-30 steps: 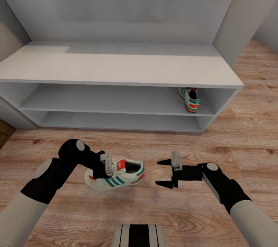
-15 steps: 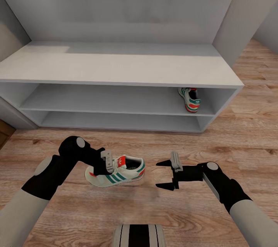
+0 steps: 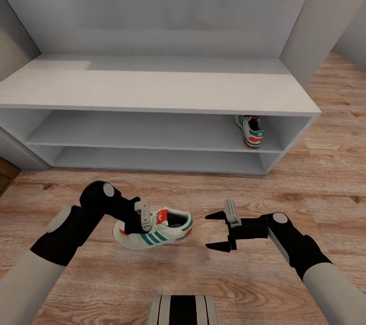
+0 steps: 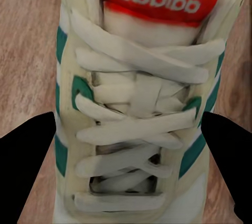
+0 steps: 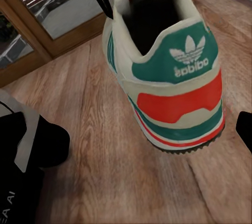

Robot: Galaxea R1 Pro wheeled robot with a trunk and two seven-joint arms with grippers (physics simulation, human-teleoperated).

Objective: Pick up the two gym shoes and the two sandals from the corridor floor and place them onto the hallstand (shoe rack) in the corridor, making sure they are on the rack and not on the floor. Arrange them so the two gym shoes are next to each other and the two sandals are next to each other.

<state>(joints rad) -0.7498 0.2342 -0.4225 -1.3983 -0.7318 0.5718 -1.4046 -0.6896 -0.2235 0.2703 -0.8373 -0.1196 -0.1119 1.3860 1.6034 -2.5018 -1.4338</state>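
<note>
Left gripper [image 3: 138,219] clamped across laced forefoot of cream sneaker with green stripes, red-orange heel [image 3: 157,229], held clear above light wood-plank floor [image 3: 305,177]. Right gripper [image 3: 216,231] spread apart, empty, beside heel. Matching sneaker [image 3: 250,130] on upper shelf of grey-white rack [image 3: 152,92], right end.

A gym shoe [image 4: 136,113] is sitting between the two dark fingers [image 4: 26,171] of the left gripper [image 4: 131,174], laces facing the camera, its red tongue patch lying beyond them, over wood floor [image 4: 26,40].
</note>
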